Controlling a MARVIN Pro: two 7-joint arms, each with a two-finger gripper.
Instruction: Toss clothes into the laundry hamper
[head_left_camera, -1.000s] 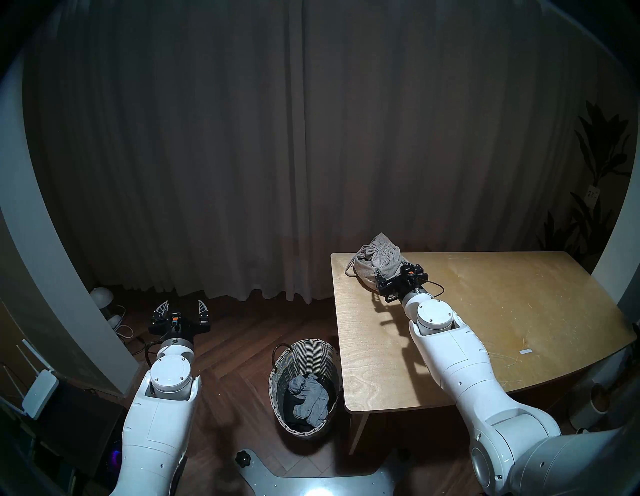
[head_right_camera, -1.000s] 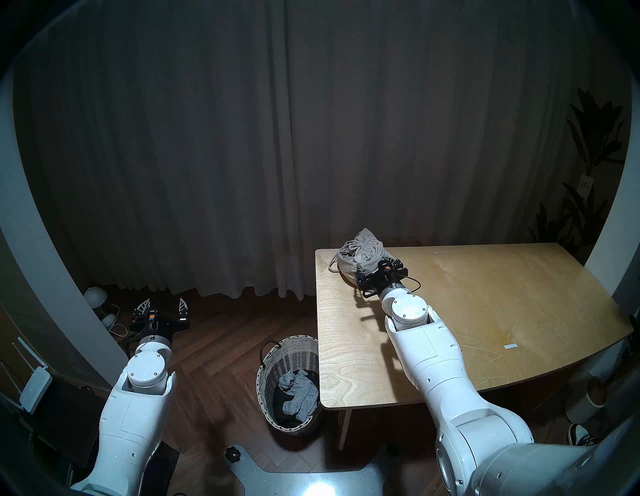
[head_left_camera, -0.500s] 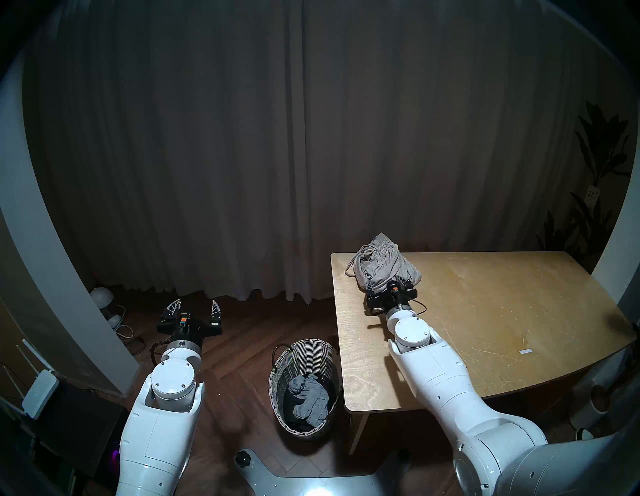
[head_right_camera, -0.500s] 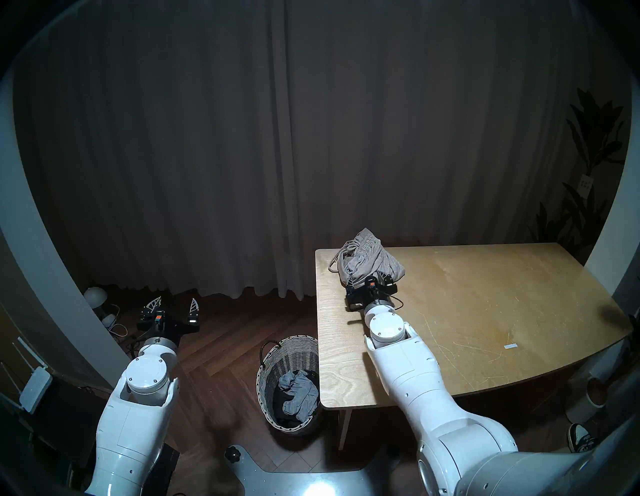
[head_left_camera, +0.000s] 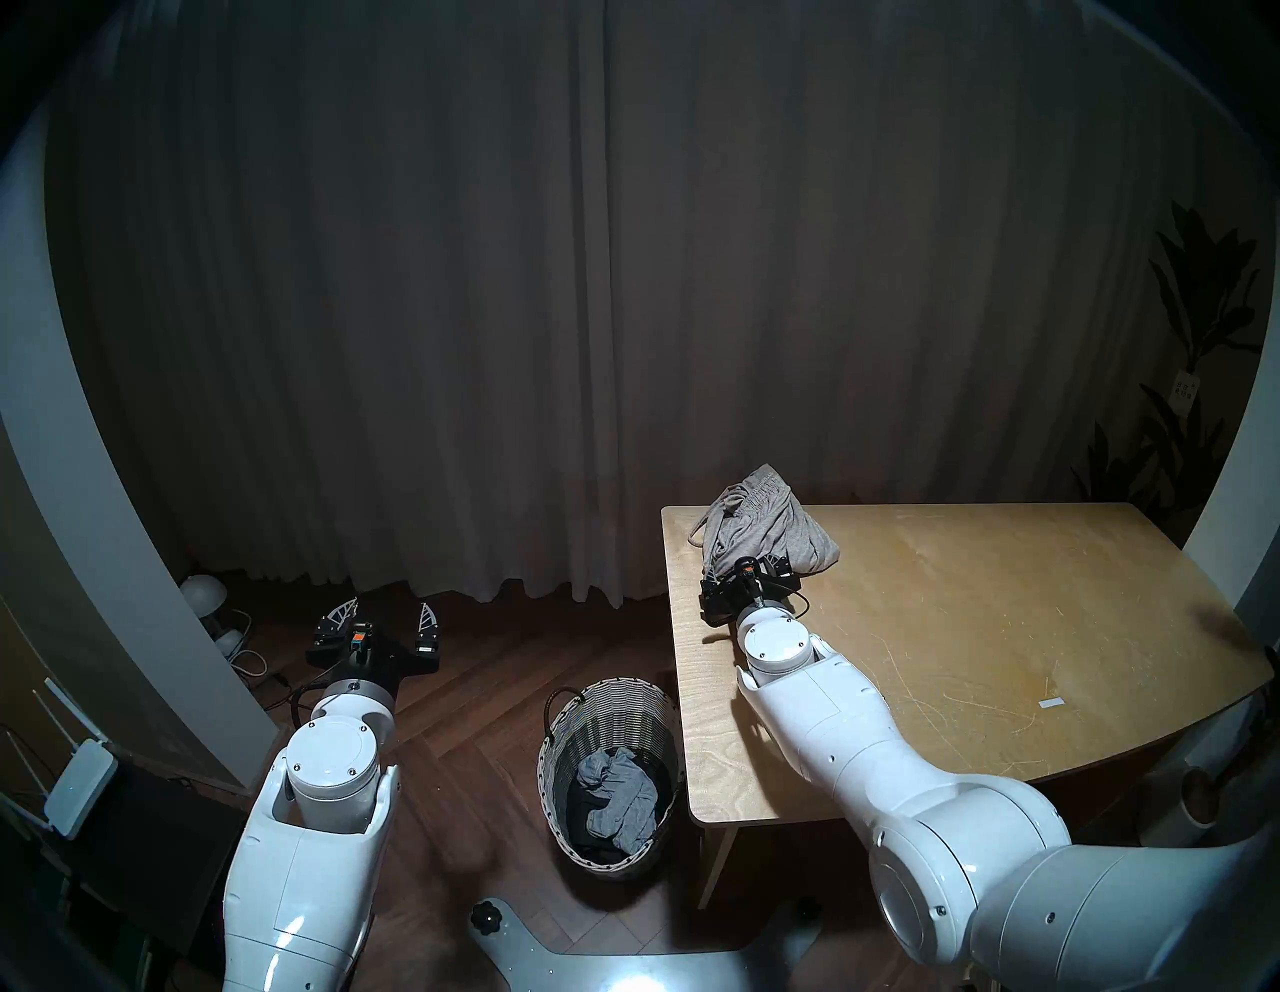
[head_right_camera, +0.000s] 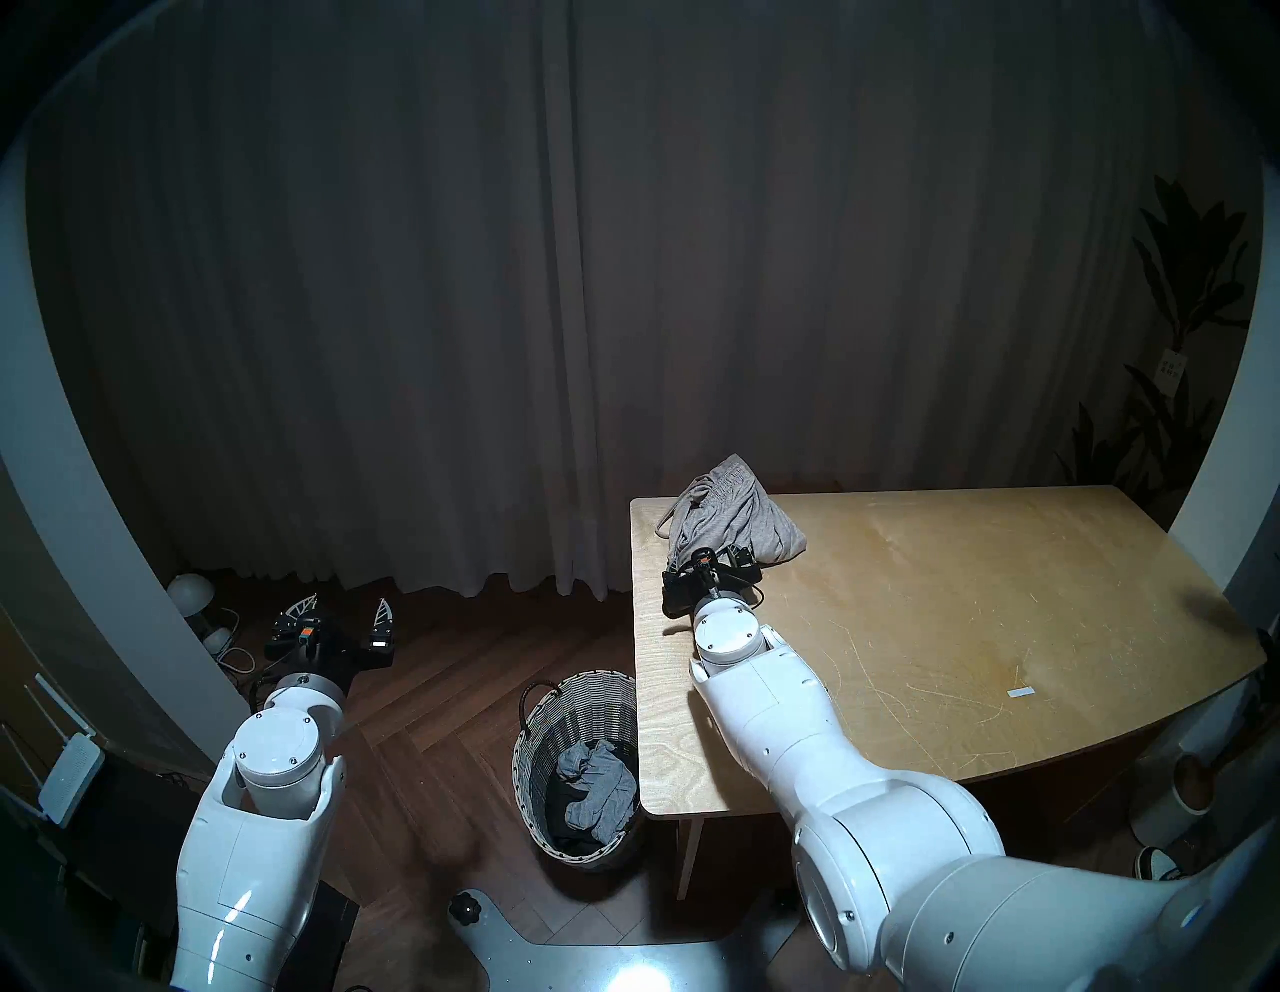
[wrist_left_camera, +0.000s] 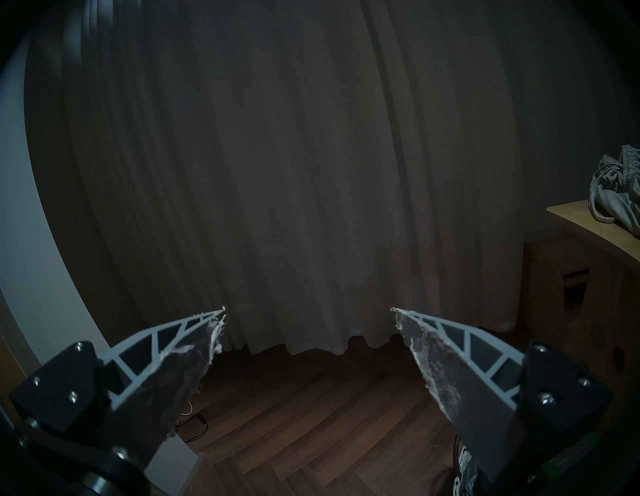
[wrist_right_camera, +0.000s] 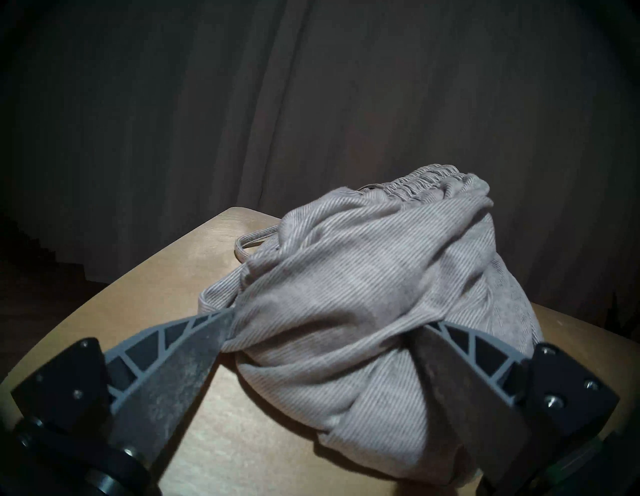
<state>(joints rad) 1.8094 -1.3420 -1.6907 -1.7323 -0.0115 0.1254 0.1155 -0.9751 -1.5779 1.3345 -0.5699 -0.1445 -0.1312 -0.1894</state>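
At the far left corner of the wooden table (head_left_camera: 970, 623), the robot's right hand (wrist_right_camera: 320, 324) has slid in from the right over the past second and now straddles the beige-grey ribbed garment (head_left_camera: 765, 523), its two fingers (wrist_right_camera: 194, 341) spread wide on either side of the bundle. The wrist view shows the left finger's tip against the cloth and the right finger pressed into a fold, yet the jaws have not closed; nothing is gripped. A second ago the hand sat further right, against the pile's right-hand side; the pile has since been nudged and its right flank lies flatter on the table. The drawstring (wrist_right_camera: 254, 240) loops out beyond the heap, toward the table's corner.

On the floor just left of the table stands the laundry hamper (head_left_camera: 616, 706), already holding the small heather-grey garment (head_left_camera: 618, 790) atop the black one (head_left_camera: 585, 814). The left hand (head_left_camera: 385, 612) hangs open and empty above the parquet, well apart from the hamper, having lifted slightly.

With two pieces in and the last one bracketed, the task looks close to done. The next move is likely a squeeze, and the loose drawstring could snag or trail on the carry to the hamper.
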